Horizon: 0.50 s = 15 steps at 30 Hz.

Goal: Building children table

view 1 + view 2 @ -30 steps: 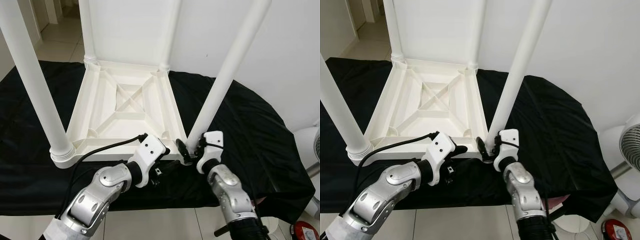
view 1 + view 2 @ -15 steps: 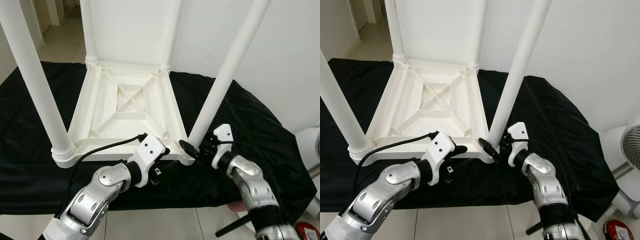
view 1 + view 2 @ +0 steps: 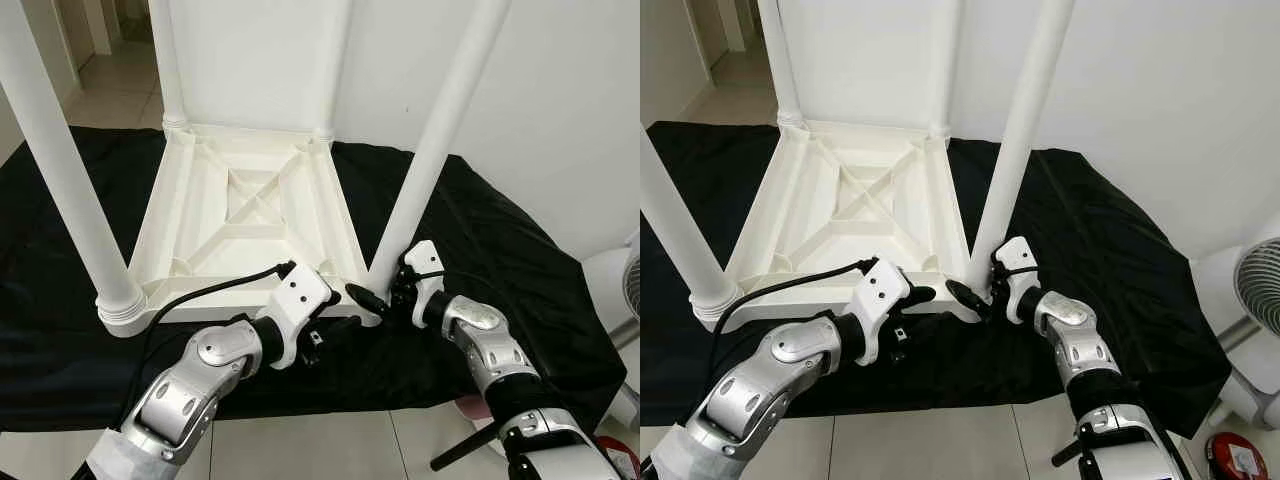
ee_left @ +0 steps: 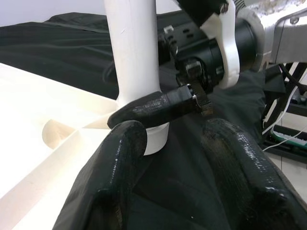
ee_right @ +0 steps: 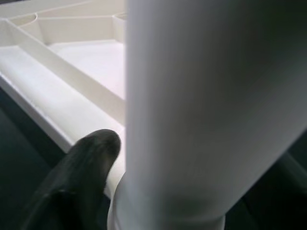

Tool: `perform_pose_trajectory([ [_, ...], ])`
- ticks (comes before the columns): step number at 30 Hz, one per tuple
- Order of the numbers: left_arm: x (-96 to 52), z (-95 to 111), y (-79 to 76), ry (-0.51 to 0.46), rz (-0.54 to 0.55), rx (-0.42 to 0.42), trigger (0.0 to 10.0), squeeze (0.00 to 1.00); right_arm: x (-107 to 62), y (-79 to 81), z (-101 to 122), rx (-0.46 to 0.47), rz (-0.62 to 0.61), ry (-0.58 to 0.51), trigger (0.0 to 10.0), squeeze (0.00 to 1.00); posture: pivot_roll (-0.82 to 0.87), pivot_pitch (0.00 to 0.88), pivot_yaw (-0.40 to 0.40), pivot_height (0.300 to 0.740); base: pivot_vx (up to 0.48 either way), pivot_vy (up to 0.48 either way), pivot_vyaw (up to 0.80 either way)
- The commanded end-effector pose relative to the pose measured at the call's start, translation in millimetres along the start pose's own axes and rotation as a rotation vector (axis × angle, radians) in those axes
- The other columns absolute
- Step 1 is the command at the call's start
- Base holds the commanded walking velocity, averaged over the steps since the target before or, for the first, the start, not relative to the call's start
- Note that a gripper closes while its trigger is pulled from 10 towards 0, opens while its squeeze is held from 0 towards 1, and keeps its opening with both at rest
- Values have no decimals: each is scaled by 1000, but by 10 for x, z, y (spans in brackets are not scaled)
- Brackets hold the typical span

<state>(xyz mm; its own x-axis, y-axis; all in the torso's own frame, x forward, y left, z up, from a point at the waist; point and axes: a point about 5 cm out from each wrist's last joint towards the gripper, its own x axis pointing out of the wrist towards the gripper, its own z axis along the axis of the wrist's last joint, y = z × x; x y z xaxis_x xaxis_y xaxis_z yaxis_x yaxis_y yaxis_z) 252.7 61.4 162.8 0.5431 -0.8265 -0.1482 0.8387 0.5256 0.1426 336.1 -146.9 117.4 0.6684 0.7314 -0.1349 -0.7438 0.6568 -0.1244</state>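
The right claw (image 3: 385, 297) is clasping the near-right leg (image 3: 425, 180) at its base. The left claw (image 3: 340, 330), released, is hovering beside the upturned white table (image 3: 250, 205) on the black-draped worktop (image 3: 500, 250).

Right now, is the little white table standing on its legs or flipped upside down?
Upside down. The table lies top-down on the black cloth, ribbed underside showing, its legs pointing upward.

A thick white table leg (image 5: 206, 110) stands close before the lens, one black fingertip (image 5: 81, 167) touching its base collar at the corner of the ribbed white tabletop underside (image 5: 72, 81).
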Motion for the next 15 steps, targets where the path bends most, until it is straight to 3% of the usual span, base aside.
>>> perform_pose_trajectory([
  [1,18,19,-14,-3,-44,9,10000,0,69,33,16,-20,37,14,392,0,39,0,-100,740,0,0,0],
  [2,17,22,-11,-5,-42,10,10000,0,82,34,1,-20,50,13,0,0,40,0,-99,740,0,0,0],
  [12,21,21,-33,-5,-51,9,10000,0,-13,25,-98,10,34,-7,0,0,35,0,-95,740,0,0,0],
  [13,21,19,-37,-5,-52,9,10000,0,-34,18,-112,27,12,-11,1294,0,36,0,-99,740,0,0,0],
  [14,21,18,-40,-5,-53,9,10000,0,-46,11,-126,46,-6,-11,10000,0,36,0,-99,740,0,0,0],
  [15,21,18,-40,-5,-53,9,10000,0,-46,11,-126,46,-6,-11,10000,0,36,0,-99,740,0,0,0],
])
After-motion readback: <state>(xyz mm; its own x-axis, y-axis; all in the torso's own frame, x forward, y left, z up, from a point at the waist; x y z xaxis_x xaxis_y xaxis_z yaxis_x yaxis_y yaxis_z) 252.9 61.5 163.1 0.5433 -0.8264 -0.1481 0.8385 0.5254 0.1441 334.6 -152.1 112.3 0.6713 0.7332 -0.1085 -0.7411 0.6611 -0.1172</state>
